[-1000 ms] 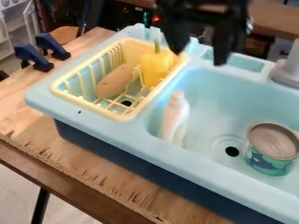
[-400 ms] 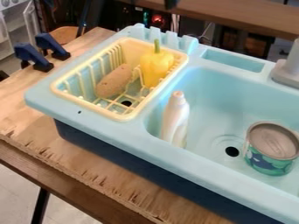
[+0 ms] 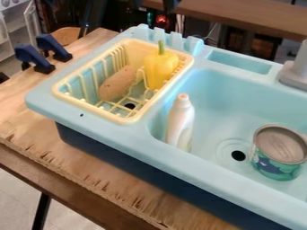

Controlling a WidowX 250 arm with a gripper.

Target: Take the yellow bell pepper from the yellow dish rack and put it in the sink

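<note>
The hand (image 3: 169,5) is noted at the top edge of the camera view, beyond the back rim of the sink and well apart from the contents. How far open it is, and whether it has hold of anything, I cannot tell from here.

Nearest to it among the contents is a yellow pepper (image 3: 160,69), upright, green stem uppermost, inside the back right part of a pale yellow dish rack (image 3: 90,107). Beside the pepper, in the same rack, lies a brown oblong item (image 3: 117,83), tilted; contact between the two cannot be confirmed. The rack sits in the smaller, left-hand compartment of a light blue toy sink (image 3: 129,131) with a dark blue base.

In the larger compartment, a white bottle (image 3: 180,123) stands near the dividing wall, cap up and slightly tilted. Further right, just beside the drain hole (image 3: 239,155), is a can (image 3: 279,152) with a grey top and a green and blue side. A grey faucet (image 3: 295,74) is fitted at the back right.

The sink rests on a wooden surface (image 3: 30,121). Two dark blue clamps (image 3: 53,46) are at its left edge.
</note>
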